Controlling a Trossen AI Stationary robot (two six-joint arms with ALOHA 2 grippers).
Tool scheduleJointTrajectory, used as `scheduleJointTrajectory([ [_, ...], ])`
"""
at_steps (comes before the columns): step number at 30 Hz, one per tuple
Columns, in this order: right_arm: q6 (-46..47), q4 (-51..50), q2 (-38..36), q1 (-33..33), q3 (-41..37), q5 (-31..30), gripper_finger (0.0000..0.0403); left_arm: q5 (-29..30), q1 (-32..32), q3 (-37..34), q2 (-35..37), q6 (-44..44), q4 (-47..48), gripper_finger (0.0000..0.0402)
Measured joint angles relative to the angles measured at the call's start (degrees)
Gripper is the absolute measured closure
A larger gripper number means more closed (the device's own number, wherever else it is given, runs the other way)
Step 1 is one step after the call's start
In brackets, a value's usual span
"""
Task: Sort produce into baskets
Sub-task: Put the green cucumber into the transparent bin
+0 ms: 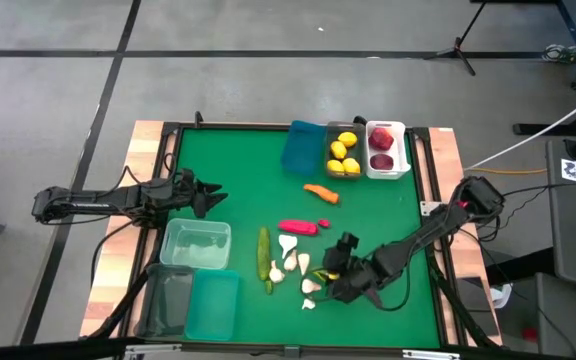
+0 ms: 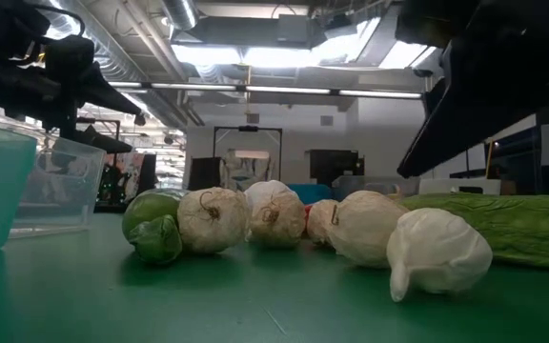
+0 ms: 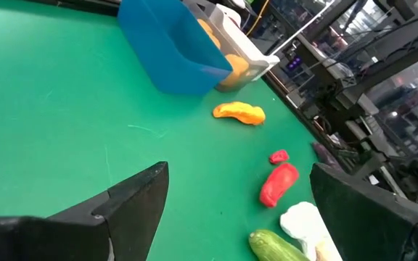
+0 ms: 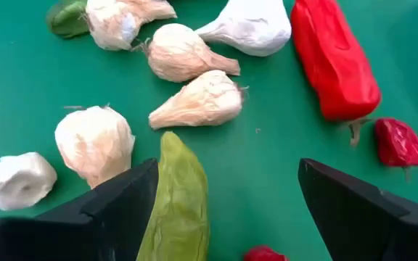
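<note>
Open mat (image 1: 233, 170) across the far-left and middle: we see wide room there, nothing standing between the left gripper (image 1: 218, 192) and the blue bin (image 1: 301, 147).

Far edge blocked by three bins side by side: blue, the lemon bin (image 1: 344, 154), the white bin (image 1: 387, 150). Carrot (image 1: 321, 193) lies alone just in front, clear room around it.

Near-left corner filled by the clear bin (image 1: 196, 243), dark bin (image 1: 166, 302) and teal bin (image 1: 214, 306).

Centre-near is crowded: cucumber (image 1: 264, 254), garlic (image 1: 290, 256) in a tight cluster, pepper (image 1: 297, 227) beside them. Narrow gaps only. The right gripper (image 1: 336, 268), jaws apart, hangs at the cluster's right edge.
</note>
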State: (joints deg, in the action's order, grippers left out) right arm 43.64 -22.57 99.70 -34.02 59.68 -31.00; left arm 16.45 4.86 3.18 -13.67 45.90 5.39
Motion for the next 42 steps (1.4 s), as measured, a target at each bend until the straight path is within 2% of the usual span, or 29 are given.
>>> scheduleJointTrajectory([
  [5, 2.63, 0.05, -0.02, -1.88, 0.0, -2.49, 0.0072, 0.0, 0.0, 0.0, 0.0, -0.01, 0.0, 0.0073],
  [13, 0.79, 0.01, -0.02, -4.98, 0.0, -3.04, 0.0072, 0.0, 0.0, 0.0, 0.0, -0.38, 0.0, 0.0073],
  [20, 0.94, -0.23, -0.02, -4.48, -1.37, -1.9, 0.0072, 0.02, 0.0, 0.0, 0.0, -0.4, 0.0, 0.0073],
  [27, 2.66, 6.58, -0.02, -4.49, -5.42, 0.75, 0.0072, 0.04, 0.0, 0.0, 0.0, -0.42, 0.0, 0.0073],
  [35, 4.04, 6.82, -0.02, -4.52, -7.53, 0.49, 0.0072, 0.15, 0.0, 0.0, 0.0, -0.63, -0.02, 0.0073],
  [42, 0.51, 13.05, 4.68, -3.31, -7.78, 0.84, 0.0072, 0.74, -0.02, 0.0, -0.14, -2.47, -0.03, 0.0073],
])
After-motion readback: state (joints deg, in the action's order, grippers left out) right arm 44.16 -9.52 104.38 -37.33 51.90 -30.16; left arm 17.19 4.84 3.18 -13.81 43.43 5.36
